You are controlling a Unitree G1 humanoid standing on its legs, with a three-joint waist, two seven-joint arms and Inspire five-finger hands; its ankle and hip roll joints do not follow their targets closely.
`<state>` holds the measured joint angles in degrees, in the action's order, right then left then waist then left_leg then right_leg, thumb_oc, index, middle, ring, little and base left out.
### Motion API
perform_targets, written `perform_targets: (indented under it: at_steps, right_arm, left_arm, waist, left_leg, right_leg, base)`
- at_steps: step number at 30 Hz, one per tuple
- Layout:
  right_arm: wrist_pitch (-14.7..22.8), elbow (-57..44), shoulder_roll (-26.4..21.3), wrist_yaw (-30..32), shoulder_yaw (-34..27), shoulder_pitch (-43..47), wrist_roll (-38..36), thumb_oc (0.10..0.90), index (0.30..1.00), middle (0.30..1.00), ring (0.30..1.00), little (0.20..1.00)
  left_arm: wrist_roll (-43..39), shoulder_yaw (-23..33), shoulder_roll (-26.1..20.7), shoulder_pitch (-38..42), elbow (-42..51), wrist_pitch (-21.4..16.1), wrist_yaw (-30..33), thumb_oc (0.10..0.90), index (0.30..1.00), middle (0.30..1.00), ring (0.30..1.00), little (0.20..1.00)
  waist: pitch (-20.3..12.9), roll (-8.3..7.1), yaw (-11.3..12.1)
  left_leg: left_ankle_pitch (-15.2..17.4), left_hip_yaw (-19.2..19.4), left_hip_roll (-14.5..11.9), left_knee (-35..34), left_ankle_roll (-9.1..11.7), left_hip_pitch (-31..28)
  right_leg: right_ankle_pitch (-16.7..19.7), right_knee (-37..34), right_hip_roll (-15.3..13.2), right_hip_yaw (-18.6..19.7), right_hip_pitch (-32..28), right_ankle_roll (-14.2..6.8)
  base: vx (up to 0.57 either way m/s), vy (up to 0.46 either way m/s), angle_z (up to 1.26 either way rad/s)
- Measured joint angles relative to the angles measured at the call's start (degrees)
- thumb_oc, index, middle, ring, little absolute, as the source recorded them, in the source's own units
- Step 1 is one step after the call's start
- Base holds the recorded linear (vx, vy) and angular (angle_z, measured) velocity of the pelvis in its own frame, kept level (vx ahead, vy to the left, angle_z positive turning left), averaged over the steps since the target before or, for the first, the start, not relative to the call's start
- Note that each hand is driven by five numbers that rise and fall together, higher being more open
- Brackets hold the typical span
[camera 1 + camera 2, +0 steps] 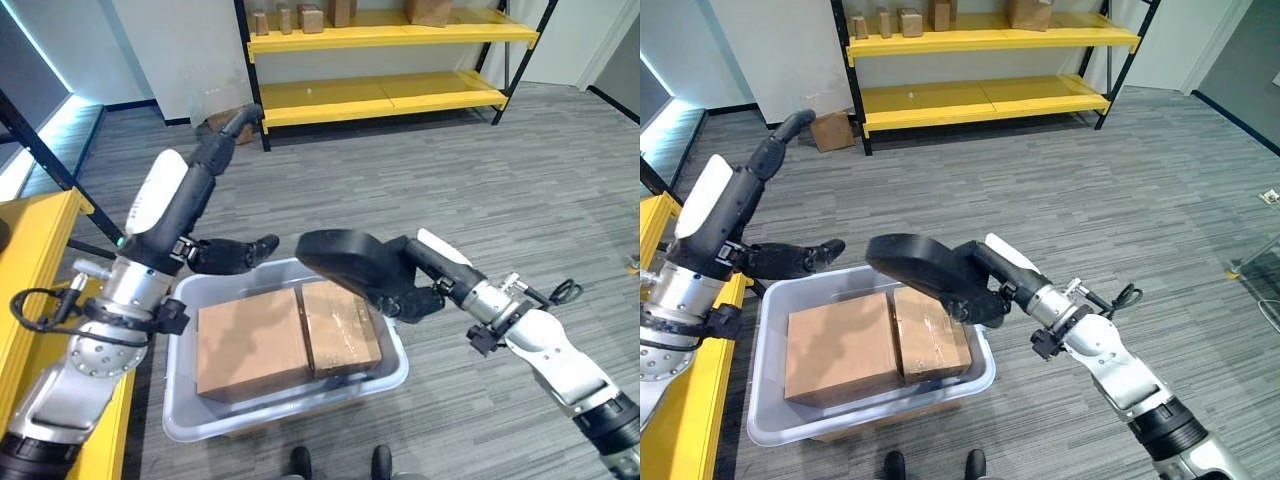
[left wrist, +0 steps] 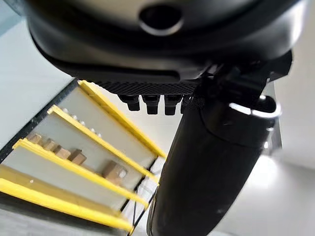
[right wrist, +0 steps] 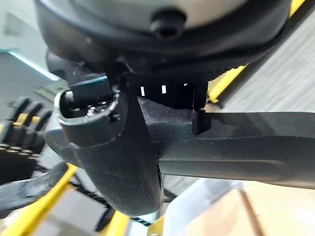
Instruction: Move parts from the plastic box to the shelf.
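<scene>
A grey plastic box (image 1: 190, 425) stands on the floor in front of me, with two brown cardboard boxes side by side in it, the left one (image 1: 250, 345) wider than the right one (image 1: 340, 330). My left hand (image 1: 225, 257) hovers over the box's far left rim, open, fingers stretched toward the far wall. My right hand (image 1: 350, 262) hangs closed just above the far edge of the right cardboard box, holding nothing. The yellow shelf (image 1: 390, 35) stands at the far wall with several small cardboard boxes (image 1: 312, 18) on its upper level.
A yellow-topped rack (image 1: 30, 250) runs close along my left side, beside the plastic box. A cardboard box (image 1: 225, 125) lies on the floor by the shelf's left post. Grey carpet stretches between the plastic box and the shelf.
</scene>
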<state>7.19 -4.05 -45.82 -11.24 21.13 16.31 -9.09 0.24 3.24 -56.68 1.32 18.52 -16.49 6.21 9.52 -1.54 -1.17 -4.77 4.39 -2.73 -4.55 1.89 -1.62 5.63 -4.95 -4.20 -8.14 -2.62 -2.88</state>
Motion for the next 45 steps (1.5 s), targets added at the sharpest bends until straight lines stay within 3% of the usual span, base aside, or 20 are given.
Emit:
perform_targets:
  at_steps: [5,14,17,30,45]
  right_arm:
    - [-0.2,2.3,-0.3,1.2,0.0,0.0,0.2,0.4,0.3,0.3,0.3,0.3]
    - [-0.3,2.7,-0.5,1.6,1.3,1.8,1.2,0.4,0.3,0.3,0.3,0.3]
    - [-0.3,4.7,-0.7,1.8,4.1,5.5,1.2,0.4,0.3,0.3,0.3,0.3]
    - [-0.8,4.9,-0.3,1.7,8.0,6.8,1.2,0.4,0.3,0.3,0.3,0.3]
    - [-1.1,4.8,0.4,1.7,8.1,6.9,1.1,0.4,0.3,0.3,0.3,0.3]
  left_arm:
    - [0.0,-2.8,-3.2,0.4,0.0,0.0,-2.1,0.9,1.0,1.0,1.0,1.0]
    - [-0.2,-7.9,-3.4,4.4,0.0,-0.2,-4.3,0.9,1.0,1.0,1.0,1.0]
    - [-2.2,-12.6,-5.9,7.6,0.3,-0.6,-5.1,0.9,1.0,1.0,1.0,1.0]
    - [-2.4,-20.0,-4.7,15.5,0.1,-1.1,-5.6,0.9,1.0,1.0,1.0,1.0]
    - [-2.5,-21.5,-3.2,15.7,-0.6,-1.0,-5.8,0.9,1.0,1.0,1.0,1.0]
  waist:
    - [-0.1,0.15,-0.1]
    - [-0.1,0.22,-0.1]
    - [-0.2,0.33,-0.3]
    - [-0.3,0.5,-0.4]
    - [-0.5,0.85,-0.5]
  left_leg:
    - [0.0,0.0,0.0,0.0,0.0,0.0]
    - [0.0,0.0,0.0,0.0,0.0,-0.2]
    - [0.0,0.0,0.0,0.0,0.0,-0.3]
    - [-0.2,0.0,0.0,0.0,0.0,-0.4]
    - [-0.2,0.1,0.0,0.0,0.0,-0.4]
  right_leg:
    - [0.0,0.0,0.0,0.0,0.0,0.0]
    - [0.0,0.0,0.0,0.0,-0.1,0.0]
    - [0.0,0.0,0.0,0.1,-0.2,0.0]
    - [0.0,0.0,0.0,0.1,-0.3,0.0]
    - [0.0,0.0,0.0,0.1,-0.3,0.0]
  base:
    - [0.0,0.0,0.0]
    - [0.0,0.0,0.0]
    - [0.0,0.0,0.0]
    - [0.0,0.0,0.0]
    - [0.0,0.0,0.0]
